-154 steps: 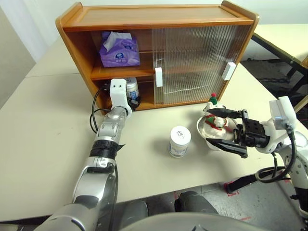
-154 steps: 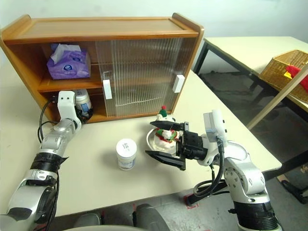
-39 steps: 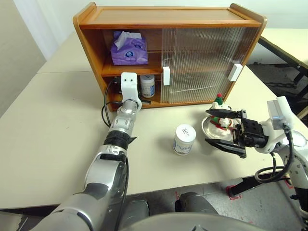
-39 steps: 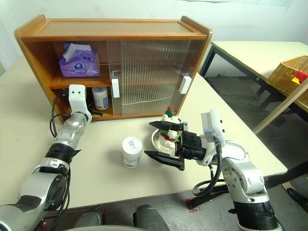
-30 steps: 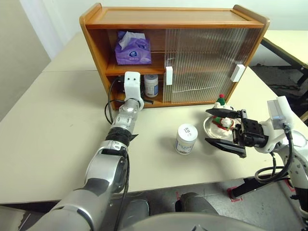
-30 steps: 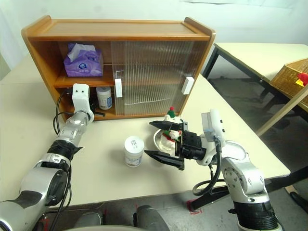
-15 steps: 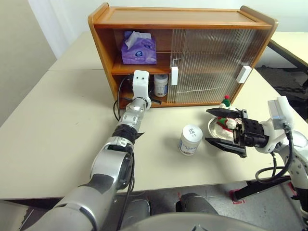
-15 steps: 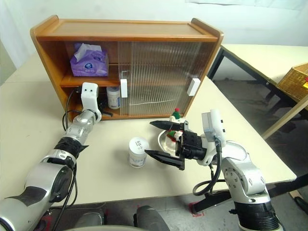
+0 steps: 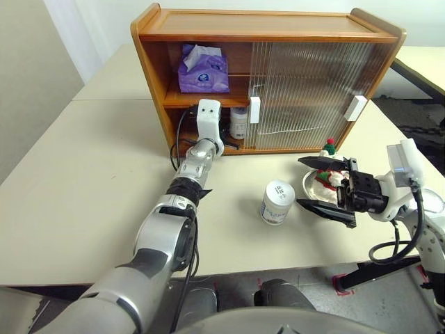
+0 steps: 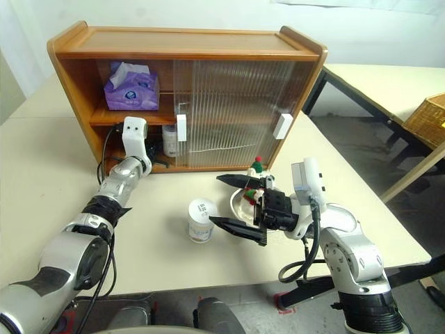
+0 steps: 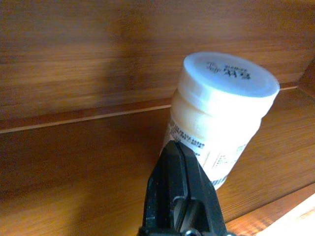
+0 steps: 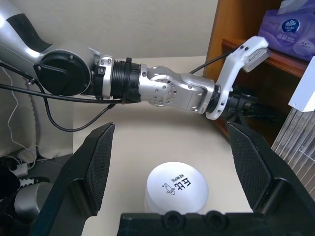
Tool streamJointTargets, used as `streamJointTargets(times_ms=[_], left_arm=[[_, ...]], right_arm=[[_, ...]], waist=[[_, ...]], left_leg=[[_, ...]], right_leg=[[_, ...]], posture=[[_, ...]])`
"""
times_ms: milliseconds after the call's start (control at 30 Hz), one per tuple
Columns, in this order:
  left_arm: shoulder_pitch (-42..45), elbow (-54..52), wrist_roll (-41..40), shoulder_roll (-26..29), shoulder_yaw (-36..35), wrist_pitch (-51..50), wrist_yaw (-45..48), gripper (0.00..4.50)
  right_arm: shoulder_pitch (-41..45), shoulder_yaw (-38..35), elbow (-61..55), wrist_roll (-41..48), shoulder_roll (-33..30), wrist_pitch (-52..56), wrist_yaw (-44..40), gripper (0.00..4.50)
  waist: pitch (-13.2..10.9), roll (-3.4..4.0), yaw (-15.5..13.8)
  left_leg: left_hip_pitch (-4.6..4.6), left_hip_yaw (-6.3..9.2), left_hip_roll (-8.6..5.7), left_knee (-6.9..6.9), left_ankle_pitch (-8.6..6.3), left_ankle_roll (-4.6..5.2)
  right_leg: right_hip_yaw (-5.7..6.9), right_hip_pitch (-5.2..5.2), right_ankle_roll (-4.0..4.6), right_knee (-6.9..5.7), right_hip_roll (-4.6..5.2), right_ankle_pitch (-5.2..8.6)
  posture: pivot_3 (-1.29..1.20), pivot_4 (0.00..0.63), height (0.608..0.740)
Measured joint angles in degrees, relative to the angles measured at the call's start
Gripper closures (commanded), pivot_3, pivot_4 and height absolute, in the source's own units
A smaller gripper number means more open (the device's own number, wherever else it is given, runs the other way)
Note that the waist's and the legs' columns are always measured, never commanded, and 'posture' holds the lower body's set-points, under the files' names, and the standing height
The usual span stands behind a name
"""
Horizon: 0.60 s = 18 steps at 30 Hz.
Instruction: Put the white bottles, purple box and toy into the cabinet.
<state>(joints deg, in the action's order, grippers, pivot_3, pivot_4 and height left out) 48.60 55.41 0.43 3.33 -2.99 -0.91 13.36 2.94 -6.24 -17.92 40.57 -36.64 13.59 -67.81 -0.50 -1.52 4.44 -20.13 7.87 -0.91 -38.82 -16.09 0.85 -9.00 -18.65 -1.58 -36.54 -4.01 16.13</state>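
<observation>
Cabinet [image 9: 264, 24] glossy honey wood; doors [image 9: 306, 90] ribbed translucent plastic.

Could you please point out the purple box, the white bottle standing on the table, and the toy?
purple box [image 9: 204, 72]: left eye view, on its lavender front face.
white bottle on the table [image 9: 277, 202]: left eye view, on its label side.
toy [image 10: 257, 168]: right eye view, on its red-and-green hat.

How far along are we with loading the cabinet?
Done: purple box on the cabinet shelf, one white bottle on the bottom level. In hand: nothing; left hand shut beside that bottle, right hand open. Left: second bottle and toy.
</observation>
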Motion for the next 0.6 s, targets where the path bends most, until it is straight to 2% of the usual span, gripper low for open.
streamJointTargets(times_ms=[200,233,300,433,600], left_arm=[[0.0,-0.3,0.0,0.3,0.3,0.6,0.6,4.49],[-0.1,-0.4,0.0,0.5,0.4,0.5,0.9,4.32],[-1.4,-2.4,-0.1,1.0,0.5,-0.1,1.8,3.90],[-7.2,-10.3,-0.9,3.2,0.9,-3.1,4.6,2.54],[-19.5,-27.3,-2.3,6.5,2.0,-10.2,8.6,0.77]], right_arm=[[0.0,0.0,0.0,0.0,0.1,0.0,0.9,0.00],[0.0,0.0,0.0,0.1,0.1,0.0,1.0,0.00],[-0.3,-0.1,0.0,0.1,0.1,0.0,1.4,0.00],[-1.6,-0.8,0.0,0.6,0.2,0.5,2.2,0.00],[-1.2,-3.6,0.0,4.3,1.2,3.3,5.7,0.00]], waist=[[0.0,0.10,0.0],[-0.1,0.12,0.0],[-0.1,0.16,0.2],[-0.2,0.27,0.9],[-0.2,0.37,1.4]], left_leg=[[-0.25,0.05,0.00,0.02,0.01,-0.02],[-0.25,0.04,0.00,0.01,0.01,-0.02],[-0.22,0.04,0.00,0.01,0.01,-0.01],[-0.23,0.02,0.00,0.06,0.00,-0.02],[-0.34,-0.02,0.02,0.11,0.10,-0.26]], right_leg=[[0.02,0.01,-0.17,0.00,-0.01,0.01],[0.02,0.02,-0.18,0.00,-0.01,0.01],[0.02,0.04,-0.19,0.00,-0.01,0.00],[0.02,0.01,-0.20,0.00,-0.02,0.02],[0.01,-0.14,-0.15,0.02,-0.03,0.21]], posture=[[-0.18,0.000,0.740],[-0.18,0.000,0.740],[-0.17,0.000,0.740],[-0.17,0.000,0.740],[-0.17,0.000,0.740]])
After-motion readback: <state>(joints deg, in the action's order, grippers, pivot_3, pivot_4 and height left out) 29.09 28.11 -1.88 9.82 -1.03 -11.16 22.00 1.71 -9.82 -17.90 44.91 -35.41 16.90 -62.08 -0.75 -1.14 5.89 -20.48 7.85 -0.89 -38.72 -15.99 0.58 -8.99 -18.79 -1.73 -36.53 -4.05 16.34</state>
